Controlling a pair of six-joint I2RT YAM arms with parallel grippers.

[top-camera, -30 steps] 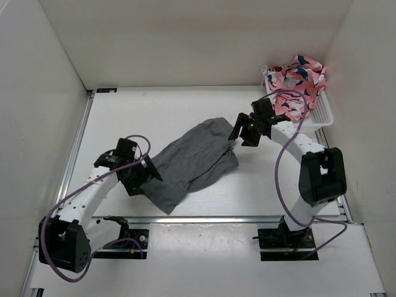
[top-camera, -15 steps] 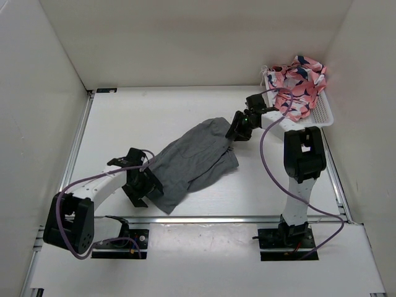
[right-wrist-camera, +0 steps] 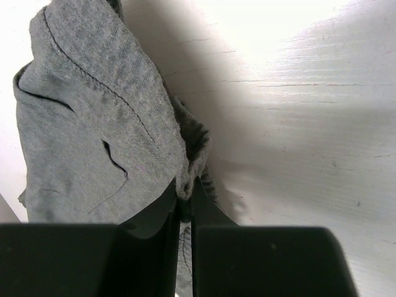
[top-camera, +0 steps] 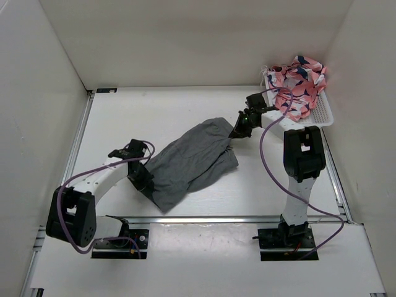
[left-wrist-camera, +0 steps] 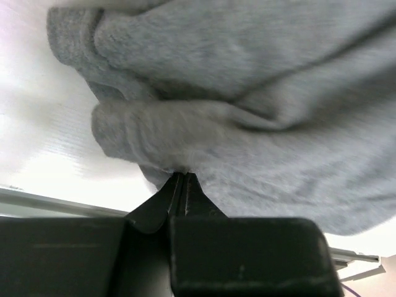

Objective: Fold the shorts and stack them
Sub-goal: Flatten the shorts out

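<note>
Shorts (top-camera: pixel 192 162) lie in the middle of the table (top-camera: pixel 185 111), slanting from the near-left side to the far-right side, flat but wrinkled and not yet folded.

At the left, the left arm (top-camera: pixel 102 179) reaches to the near-left corner of the cloth. Its wrist view shows the jaws pressed together on the rolled hem, with only a thin bite of cloth at the tips. I judge this as the weaker grip. If the arm lifts quickly, or if the two arms pull away from each other, the hem may slide out and this corner may drop.

At the right, the right arm (top-camera: pixel 297 154) holds the far-right end. Its jaws are closed on a bunched fold of the edge. I cannot tell how many layers are inside this fold. If only one layer is caught, the other may hang down during the lift and the fold may come out crooked.

Further right, a white basket (top-camera: pixel 323 115) with a pink patterned cloth (top-camera: pixel 298 77) stands at the far-right corner, near the right arm's wrist and its purple cable (top-camera: pixel 272 99). A wide swing on that side may push the basket or catch the cable on it.
</note>
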